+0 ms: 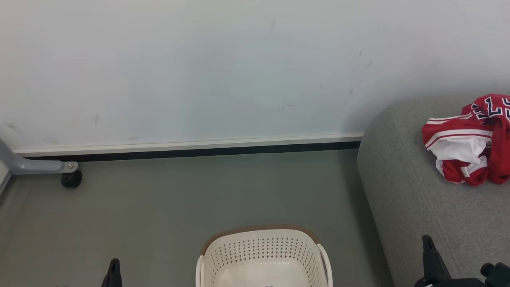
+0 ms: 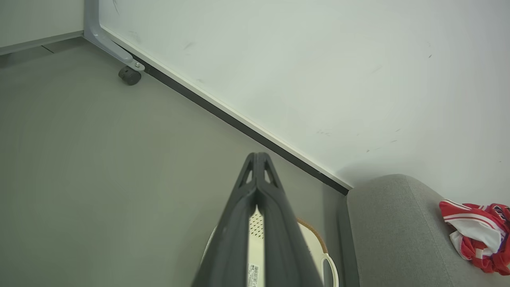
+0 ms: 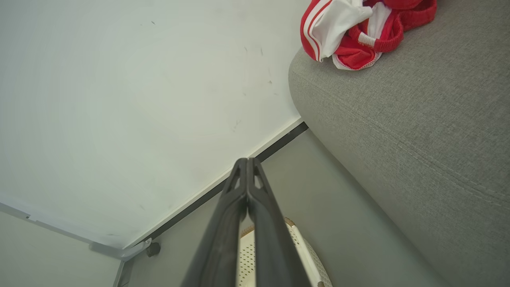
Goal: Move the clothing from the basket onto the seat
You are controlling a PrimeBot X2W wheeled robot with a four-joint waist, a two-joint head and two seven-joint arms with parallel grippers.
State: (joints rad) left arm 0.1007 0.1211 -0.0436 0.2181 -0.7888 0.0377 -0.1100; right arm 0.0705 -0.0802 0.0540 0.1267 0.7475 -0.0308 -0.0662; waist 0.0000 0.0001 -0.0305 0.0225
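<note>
**Head view:** You look down on one cream perforated laundry basket point(image 1: 263, 247) with a brown rim. It stands on the grey floor point(image 1: 159, 207), its pale bottom showing one small label. Just right of the basket rises one grey fabric sofa point(image 1: 418, 207). On its cushion, beyond the basket and well to its right, lies one crumpled heap of red-and-white sports clothing point(image 1: 470, 139) with navy-and-white block letters on top. You cannot count the garments in the heap. Your two grippers flank the basket, the left gripper point(image 1: 114, 263) to its left and the right gripper point(image 1: 427, 241) to its right. Each shows as a single dark point, fingers together, holding nothing. Far left of the basket, at the white wall point(image 1: 199, 71), one black caster point(image 1: 71, 179) sits under one grey leg point(image 1: 32, 164).

**Left wrist view:** The left gripper point(image 2: 259, 157) has its two fingers meeting at the tips, gripping nothing, above the basket point(image 2: 314, 249). The sofa point(image 2: 390, 231) stands just beside the basket, with the clothing point(image 2: 478, 235) lying on it farther off. The one caster point(image 2: 129, 75) is well apart from the basket, at the wall.

**Right wrist view:** The right gripper point(image 3: 248, 161) also has its two fingers pressed together and empty, over the basket point(image 3: 303, 255). The sofa point(image 3: 398, 119) lies beside the basket. The clothing point(image 3: 350, 28) sits on the sofa's far end, well away from the basket. One caster point(image 3: 153, 249) shows on the basket's other side.
</note>
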